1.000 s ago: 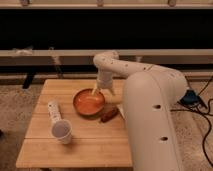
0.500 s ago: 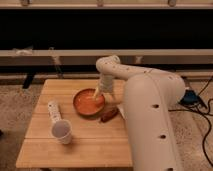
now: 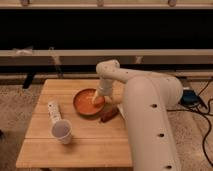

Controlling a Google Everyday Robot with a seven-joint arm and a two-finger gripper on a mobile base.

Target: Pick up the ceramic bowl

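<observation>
Reaching down over the wooden counter [image 3: 90, 145], the gripper [image 3: 98, 98] sat at the right rim of the ceramic bowl [image 3: 84, 103]; it was wide open, not gripping the rim. The bowl rested near the counter's middle, with a dark brown object [image 3: 109, 115] just beside it and a white cup [image 3: 62, 131] apart, nearer the camera on the left.

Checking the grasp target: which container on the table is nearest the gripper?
The shallow orange ceramic bowl, with the gripper at its rim; the small white cup sits farther left.
</observation>
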